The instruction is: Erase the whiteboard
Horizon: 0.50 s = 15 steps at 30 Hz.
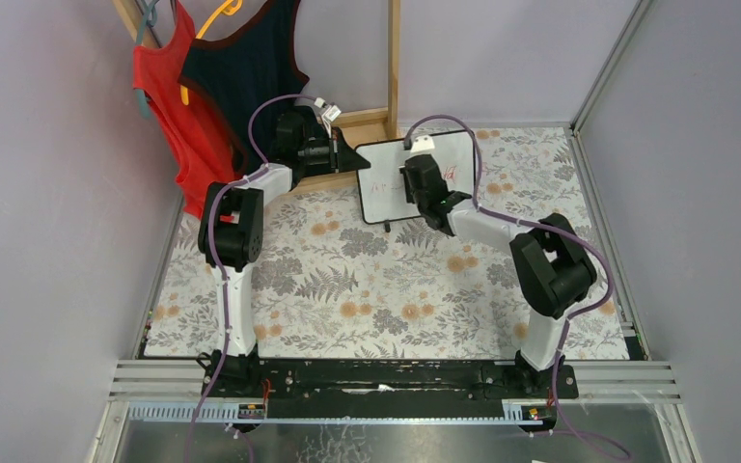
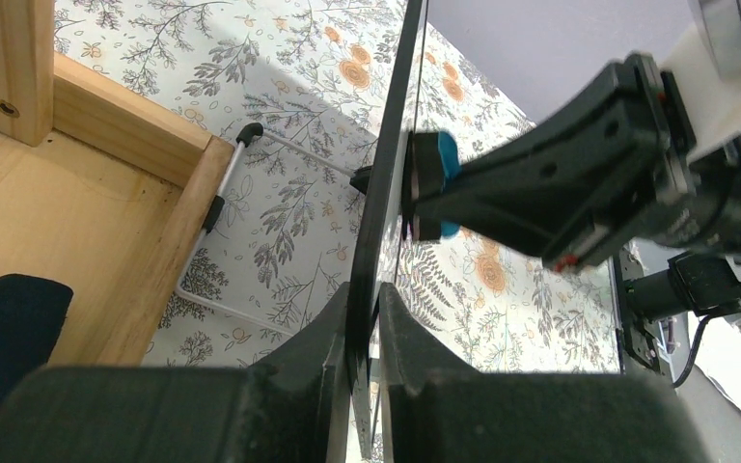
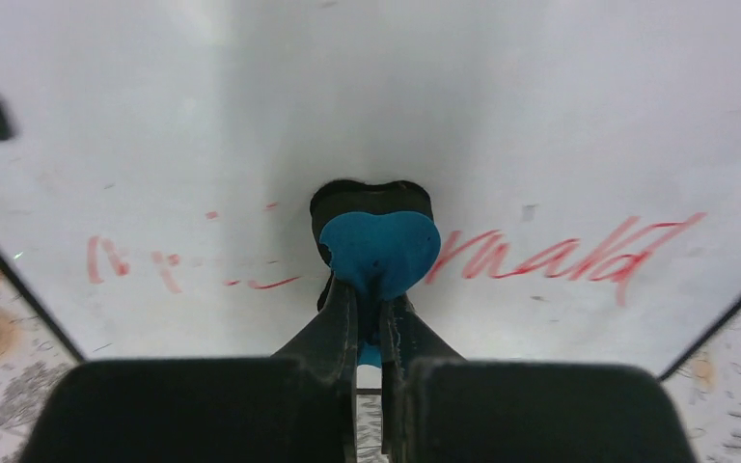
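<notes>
The whiteboard point(image 1: 383, 183) stands upright at the back of the table, with red handwriting point(image 3: 564, 256) on its right half and faint red remnants point(image 3: 154, 268) on its left. My left gripper point(image 1: 352, 154) is shut on the board's left edge, and the left wrist view shows the black frame point(image 2: 391, 145) pinched between its jaws point(image 2: 364, 299). My right gripper point(image 3: 369, 304) is shut on a blue eraser point(image 3: 381, 249) with a black pad. It presses the eraser against the middle of the board's face, as the left wrist view also shows point(image 2: 434, 178).
A wooden frame point(image 1: 367, 121) stands just behind the board, close to my left gripper point(image 2: 106, 193). Red and dark garments point(image 1: 178, 106) hang at the back left. The board's wire foot point(image 2: 214, 217) rests on the floral cloth point(image 1: 367, 280). Walls close in on both sides.
</notes>
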### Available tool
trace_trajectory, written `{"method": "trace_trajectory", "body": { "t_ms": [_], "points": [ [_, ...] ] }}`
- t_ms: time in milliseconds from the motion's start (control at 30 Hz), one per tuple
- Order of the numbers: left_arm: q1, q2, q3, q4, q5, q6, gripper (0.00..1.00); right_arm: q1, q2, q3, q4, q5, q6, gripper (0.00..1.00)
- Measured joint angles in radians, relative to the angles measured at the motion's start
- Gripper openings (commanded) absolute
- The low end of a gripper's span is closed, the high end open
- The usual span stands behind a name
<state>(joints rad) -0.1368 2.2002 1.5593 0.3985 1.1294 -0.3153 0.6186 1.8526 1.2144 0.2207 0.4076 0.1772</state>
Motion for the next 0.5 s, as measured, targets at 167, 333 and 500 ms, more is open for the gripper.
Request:
{"method": "trace_trajectory", "body": {
  "t_ms": [167,333,500],
  "points": [
    [0.0,-0.002,0.0,-0.007,-0.002,0.006,0.0,-0.049,-0.021,-0.009,-0.002,-0.005,0.0,0.0],
    [0.0,-0.003,0.0,-0.011,-0.003,0.007,0.0,-0.048,-0.021,-0.008,-0.003,-0.009,0.009,0.0],
    [0.0,-0.006,-0.002,-0.023,-0.002,0.012,0.0,-0.028,-0.009,0.017,-0.023,-0.005,0.014,0.0]
  ]
}}
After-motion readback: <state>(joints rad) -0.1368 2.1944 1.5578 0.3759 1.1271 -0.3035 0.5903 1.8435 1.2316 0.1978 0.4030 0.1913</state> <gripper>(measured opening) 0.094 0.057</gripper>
